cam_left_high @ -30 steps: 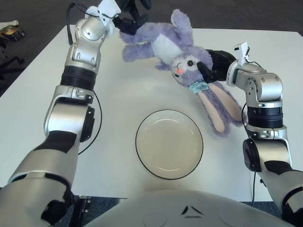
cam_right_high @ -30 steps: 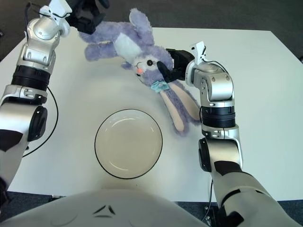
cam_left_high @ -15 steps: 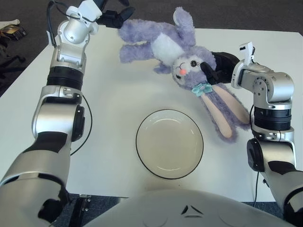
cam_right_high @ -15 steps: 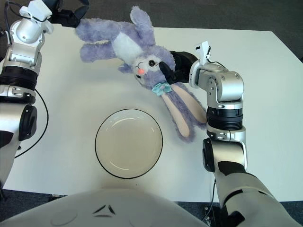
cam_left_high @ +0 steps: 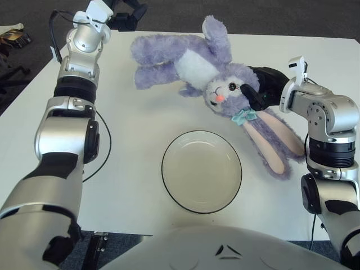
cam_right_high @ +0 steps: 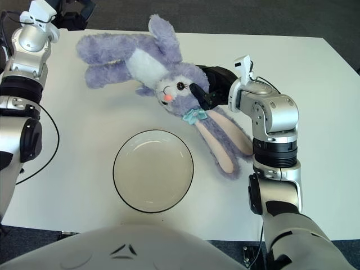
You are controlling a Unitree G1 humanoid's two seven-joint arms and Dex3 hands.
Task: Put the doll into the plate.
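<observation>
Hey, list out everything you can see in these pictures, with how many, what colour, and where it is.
Doll: one, purple plush rabbit with white belly and teal bow, held up over the far middle of the table, ears trailing toward the right.
Plate: one, white with dark rim, near middle of the table, nothing in it.
Table: one, white, filling the view.
Cable: one, black, looping beside the left arm.
Left robot hand: one, black, far left corner, apart from the doll.
Right robot hand: one, black, gripping the doll's head.
</observation>
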